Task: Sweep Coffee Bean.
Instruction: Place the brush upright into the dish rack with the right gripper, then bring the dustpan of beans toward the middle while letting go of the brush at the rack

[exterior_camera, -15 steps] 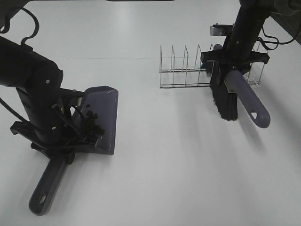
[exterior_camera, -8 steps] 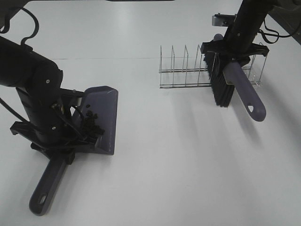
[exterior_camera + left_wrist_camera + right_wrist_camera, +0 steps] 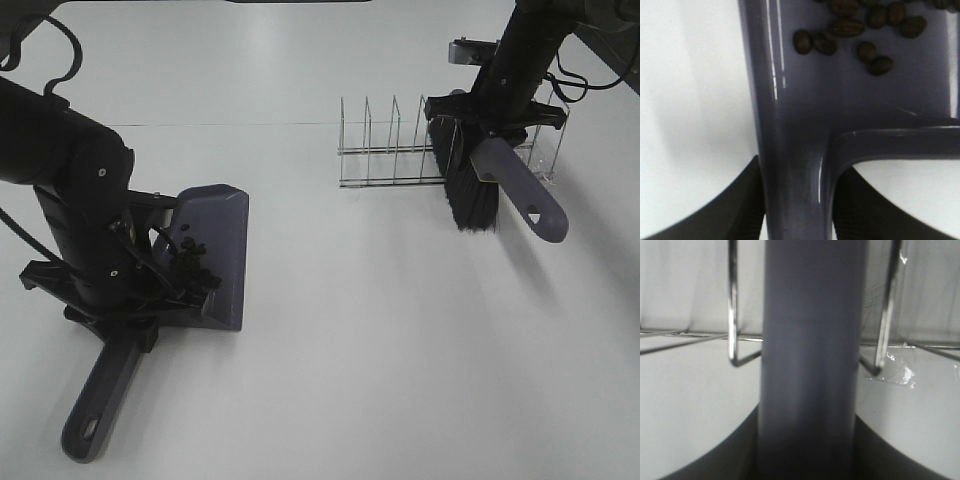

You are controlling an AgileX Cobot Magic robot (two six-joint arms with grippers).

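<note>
The left gripper [image 3: 135, 325] is clamped on the dustpan [image 3: 215, 255]; tilting it can spill the coffee beans [image 3: 867, 30]. The right gripper [image 3: 490, 135], closed on the brush [image 3: 470, 190], can catch the wire rack [image 3: 385, 150]

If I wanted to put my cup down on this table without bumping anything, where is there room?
The widest bare stretch is the middle and near side of the table, between the dustpan with its coffee beans on the left and the brush on the right. It is crowded at the wire rack, where the brush hangs.
</note>
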